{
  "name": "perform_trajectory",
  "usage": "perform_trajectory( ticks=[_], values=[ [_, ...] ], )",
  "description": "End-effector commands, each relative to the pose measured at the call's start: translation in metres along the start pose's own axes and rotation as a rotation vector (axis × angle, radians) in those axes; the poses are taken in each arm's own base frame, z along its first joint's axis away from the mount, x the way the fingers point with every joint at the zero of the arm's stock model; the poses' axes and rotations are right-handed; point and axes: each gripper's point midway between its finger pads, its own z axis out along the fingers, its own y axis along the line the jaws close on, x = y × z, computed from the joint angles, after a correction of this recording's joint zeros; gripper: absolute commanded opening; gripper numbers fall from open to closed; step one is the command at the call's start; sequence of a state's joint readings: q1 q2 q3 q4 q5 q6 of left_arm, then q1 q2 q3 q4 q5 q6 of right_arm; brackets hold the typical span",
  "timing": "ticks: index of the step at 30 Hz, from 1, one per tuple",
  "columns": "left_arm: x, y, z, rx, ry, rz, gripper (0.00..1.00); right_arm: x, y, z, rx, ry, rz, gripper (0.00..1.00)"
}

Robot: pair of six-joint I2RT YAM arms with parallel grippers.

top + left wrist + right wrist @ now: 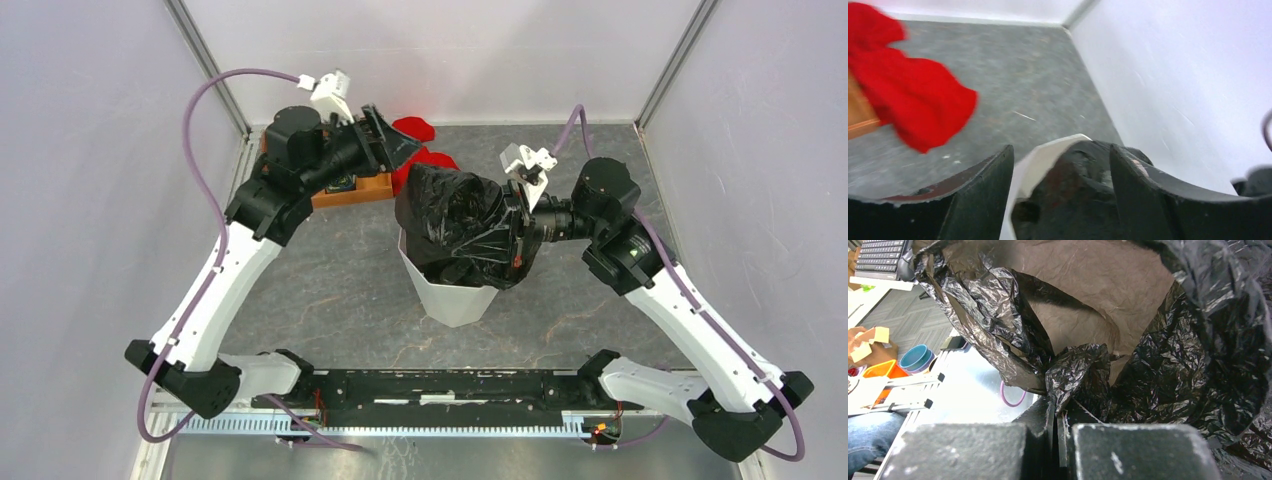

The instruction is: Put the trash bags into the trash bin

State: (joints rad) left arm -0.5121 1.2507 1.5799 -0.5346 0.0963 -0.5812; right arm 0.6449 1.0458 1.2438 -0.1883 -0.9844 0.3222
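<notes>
Since right fingers [1038, 420] are clamped on the bag [455, 215] over the bin [455, 300] mid desk [330, 290] and left fingers [973, 200] sit apart, push the film down inside before letting go.

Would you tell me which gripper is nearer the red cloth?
Left. The left gripper is beside the red cloth; the right gripper, farther off, pinches the trash bag.

The top camera looks down on the whole worktop [330, 290]; both wrist cameras look forward, close up, sharing the trash bag [455, 215].
</notes>
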Motion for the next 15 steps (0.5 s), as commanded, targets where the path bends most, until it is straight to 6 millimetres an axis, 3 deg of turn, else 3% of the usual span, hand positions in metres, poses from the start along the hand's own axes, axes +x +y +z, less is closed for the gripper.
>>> perform_trajectory(
  ticks=[1, 7, 15],
  values=[
    [0.028, -0.072, -0.005, 0.402, 0.132, -0.031, 0.73, -0.011, 0.013, -0.007, -0.015, -0.032, -0.071, 0.01],
    [0.091, -0.095, -0.001, 0.420, 0.258, 0.100, 0.68, -0.006, 0.014, -0.007, -0.033, -0.028, -0.097, 0.01],
    [0.143, -0.071, 0.003, 0.299, 0.363, 0.112, 0.52, -0.019, -0.028, -0.021, 0.268, -0.021, -0.137, 0.01]
  ],
)
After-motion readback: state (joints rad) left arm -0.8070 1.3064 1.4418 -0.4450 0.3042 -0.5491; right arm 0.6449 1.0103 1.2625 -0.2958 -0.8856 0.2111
